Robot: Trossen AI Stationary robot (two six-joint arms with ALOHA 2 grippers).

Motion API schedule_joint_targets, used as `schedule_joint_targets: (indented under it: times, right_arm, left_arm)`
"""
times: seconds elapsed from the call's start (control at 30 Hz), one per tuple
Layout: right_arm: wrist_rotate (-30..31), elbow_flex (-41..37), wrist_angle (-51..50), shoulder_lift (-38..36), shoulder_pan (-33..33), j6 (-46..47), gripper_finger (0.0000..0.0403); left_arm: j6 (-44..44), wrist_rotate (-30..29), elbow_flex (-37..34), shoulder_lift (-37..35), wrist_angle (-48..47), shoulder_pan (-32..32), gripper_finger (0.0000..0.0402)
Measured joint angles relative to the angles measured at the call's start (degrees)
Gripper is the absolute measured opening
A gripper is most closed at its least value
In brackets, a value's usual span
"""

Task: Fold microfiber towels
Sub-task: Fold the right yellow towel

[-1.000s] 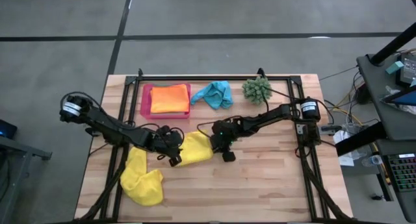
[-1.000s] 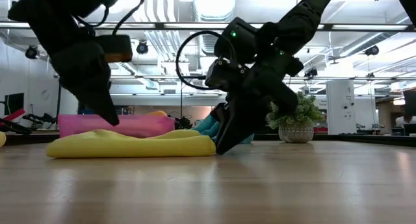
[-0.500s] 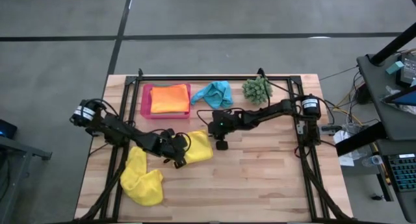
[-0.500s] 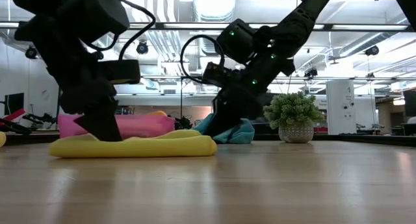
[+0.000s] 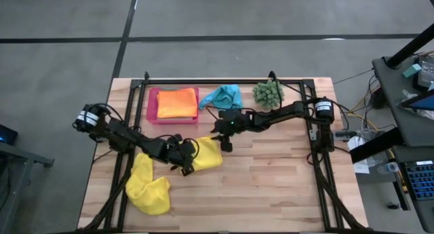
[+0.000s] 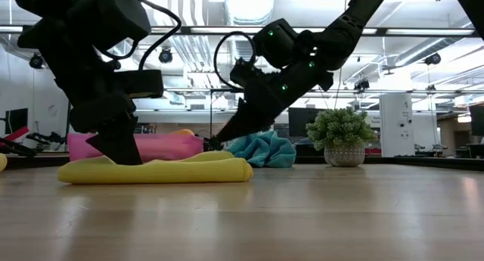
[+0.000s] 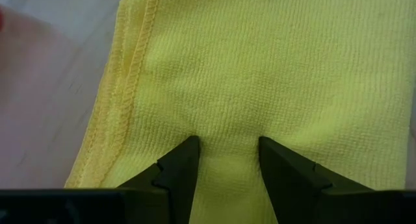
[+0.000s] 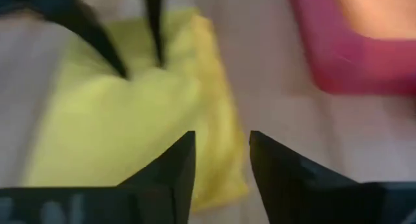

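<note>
We are watching the right gripper (image 5: 222,143) letting go of the folded yellow towel (image 5: 205,153) and lifting away; a second ago it was down at that towel's right edge, and now it is hanging above the table beside the towel's far corner, its fingers spread with nothing between them. The left gripper (image 5: 184,161) is staying down on the same towel, having come down onto it from just above, its tips (image 7: 184,165) parted and pressing a small ridge of yellow cloth between them. We are judging that the fold on this towel is done and is being held flat. The towel is lying mid-table, just in front of the pink tray (image 5: 152,104) holding the folded orange towel (image 5: 177,102). The crumpled yellow towel (image 5: 148,185) near the front left and the bunched turquoise towel (image 5: 224,97) beside the plant ball (image 5: 268,93) are still waiting to be folded
</note>
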Motion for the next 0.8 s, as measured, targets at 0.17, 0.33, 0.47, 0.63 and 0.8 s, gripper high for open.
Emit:
schedule_joint_targets:
  times: [0.17, 0.33, 0.47, 0.63, 0.8]
  right_arm:
    - [-6.1, 0.1, 2.1, 0.9, 0.3, 2.6, 0.0161]
    - [-6.1, 0.1, 2.3, 3.6, 0.7, 4.8, 0.0171]
    - [-10.5, 0.1, 2.2, 5.7, 1.3, 5.6, 0.0173]
    - [-16.4, 0.1, 2.7, 5.8, 2.8, 5.1, 0.0165]
    - [-16.0, 0.1, 3.5, 5.7, 3.8, 3.3, 0.0150]
  left_arm:
    - [-0.1, 0.2, -0.1, 0.0, 0.0, 0.0, 0.0150]
    - [-0.1, 0.1, -0.1, 0.1, 0.1, 0.0, 0.0150]
    - [-0.1, 0.1, -0.1, 0.1, 0.2, 0.0, 0.0150]
    - [-0.1, 0.0, -0.1, 0.1, 0.2, 0.0, 0.0150]
    - [-0.1, -0.1, -0.2, 0.1, 0.2, 0.0, 0.0150]
